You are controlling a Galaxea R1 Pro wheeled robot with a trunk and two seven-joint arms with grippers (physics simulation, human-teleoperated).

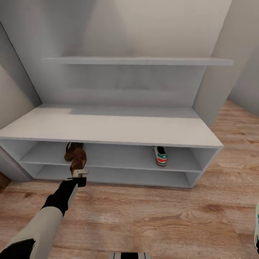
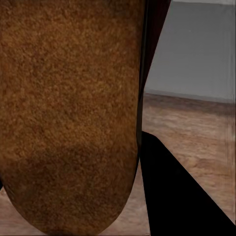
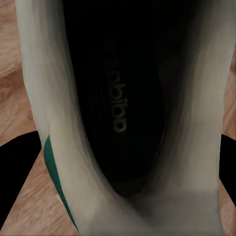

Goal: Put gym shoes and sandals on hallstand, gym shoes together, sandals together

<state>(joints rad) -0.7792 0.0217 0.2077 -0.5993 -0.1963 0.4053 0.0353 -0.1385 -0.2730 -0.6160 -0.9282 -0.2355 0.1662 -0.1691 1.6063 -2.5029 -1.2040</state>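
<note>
- Sandal [image 1: 76, 157] sits at the rack's [image 1: 108, 129] upper shelf, left end, gripped by your left tool [image 1: 80, 172].
- Sneaker [image 1: 160, 155] rests on the same shelf, right.
- Your right tool's grip: cannot tell; second sneaker [image 3: 123, 118] close before it.

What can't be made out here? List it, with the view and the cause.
- Left end effector: head view, open or shut unclear; the sandal covers its tips.
- Sandal count: head view, the brown shape on the rack may be one or two.
- Sandal upper: left wrist view, the sole hides it.
- Second shoe: head view, cut off by the edge.
- Shoe: right wrist view, too close to show the grip.
- Racked shoe: toe hidden under the bench top.
</note>
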